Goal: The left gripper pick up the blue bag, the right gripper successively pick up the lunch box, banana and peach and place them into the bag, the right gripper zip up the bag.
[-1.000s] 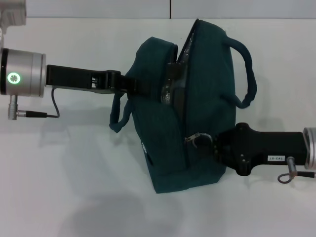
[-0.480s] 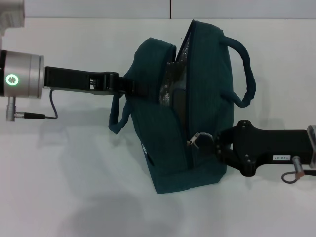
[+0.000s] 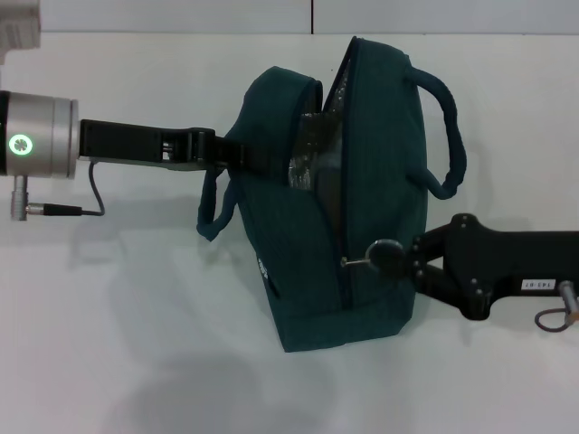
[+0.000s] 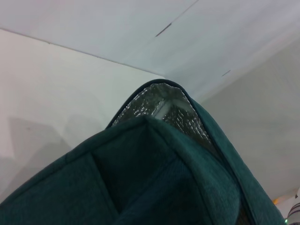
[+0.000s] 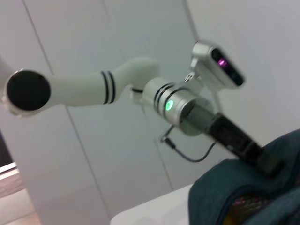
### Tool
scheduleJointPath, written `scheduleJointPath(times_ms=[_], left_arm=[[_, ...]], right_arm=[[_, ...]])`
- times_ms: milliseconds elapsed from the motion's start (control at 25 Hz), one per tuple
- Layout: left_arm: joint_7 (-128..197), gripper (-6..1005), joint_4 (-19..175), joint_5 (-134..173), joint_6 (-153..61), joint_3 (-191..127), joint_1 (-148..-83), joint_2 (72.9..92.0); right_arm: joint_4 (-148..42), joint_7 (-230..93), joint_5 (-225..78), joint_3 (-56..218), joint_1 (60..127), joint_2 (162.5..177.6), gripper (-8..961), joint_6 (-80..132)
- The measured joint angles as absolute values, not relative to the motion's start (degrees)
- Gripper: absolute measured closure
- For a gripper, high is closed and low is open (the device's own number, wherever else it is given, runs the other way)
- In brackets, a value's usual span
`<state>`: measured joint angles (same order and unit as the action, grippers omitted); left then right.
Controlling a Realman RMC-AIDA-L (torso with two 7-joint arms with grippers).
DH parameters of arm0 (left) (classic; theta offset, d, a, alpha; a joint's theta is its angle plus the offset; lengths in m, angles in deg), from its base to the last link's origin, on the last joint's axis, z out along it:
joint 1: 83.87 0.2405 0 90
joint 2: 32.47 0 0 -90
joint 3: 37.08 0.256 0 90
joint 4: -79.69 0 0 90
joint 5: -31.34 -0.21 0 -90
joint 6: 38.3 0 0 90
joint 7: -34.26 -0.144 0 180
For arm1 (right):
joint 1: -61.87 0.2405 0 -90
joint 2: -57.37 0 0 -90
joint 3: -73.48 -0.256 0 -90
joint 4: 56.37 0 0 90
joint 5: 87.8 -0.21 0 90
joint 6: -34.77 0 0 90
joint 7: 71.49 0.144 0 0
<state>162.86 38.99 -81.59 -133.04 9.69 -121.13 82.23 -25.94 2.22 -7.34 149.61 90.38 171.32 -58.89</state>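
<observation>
The blue bag [image 3: 362, 181] stands upright on the white table, its top part open and showing silver foil lining [image 3: 312, 149]. My left gripper [image 3: 237, 155] is shut on the bag's left rim beside a handle. My right gripper [image 3: 405, 258] sits at the bag's right side, shut on the silver ring zip pull [image 3: 382, 254], which stretches out from the zip line. The left wrist view shows bag fabric [image 4: 154, 178] and foil lining [image 4: 157, 105]. The right wrist view looks past the bag's edge [image 5: 281, 154] to the left arm. Lunch box, banana and peach are hidden.
White table [image 3: 136, 344] lies all round the bag, with a wall seam [image 3: 312, 16] behind it. A thin cable [image 3: 90, 194] loops under the left wrist. One bag handle [image 3: 452, 136] arches out to the right, above my right arm.
My right gripper has shifted right and a little up, drawing the ring zip pull away from the bag. The left arm and bag have barely moved.
</observation>
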Motion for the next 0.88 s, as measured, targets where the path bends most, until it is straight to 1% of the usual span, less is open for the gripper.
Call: scheduleJointPath(times_ms=[320,680,880], left_arm=[[162.42,961,38.99,-81.51,-132.95,9.67,-121.06,82.18],[161.11,952,39.0,-81.4,-132.65,9.68,-121.14,82.54],[158.79,946,39.0,-79.1,-132.3,9.62,-121.34,82.61]], right_arm=[[-23.81,2.25,-7.2,146.19,89.77,171.14,936,-59.59],[-21.74,2.26,-7.1,146.78,91.9,172.33,936,-59.78],[-22.13,2.26,-6.53,146.92,93.04,172.54,935,-59.81]])
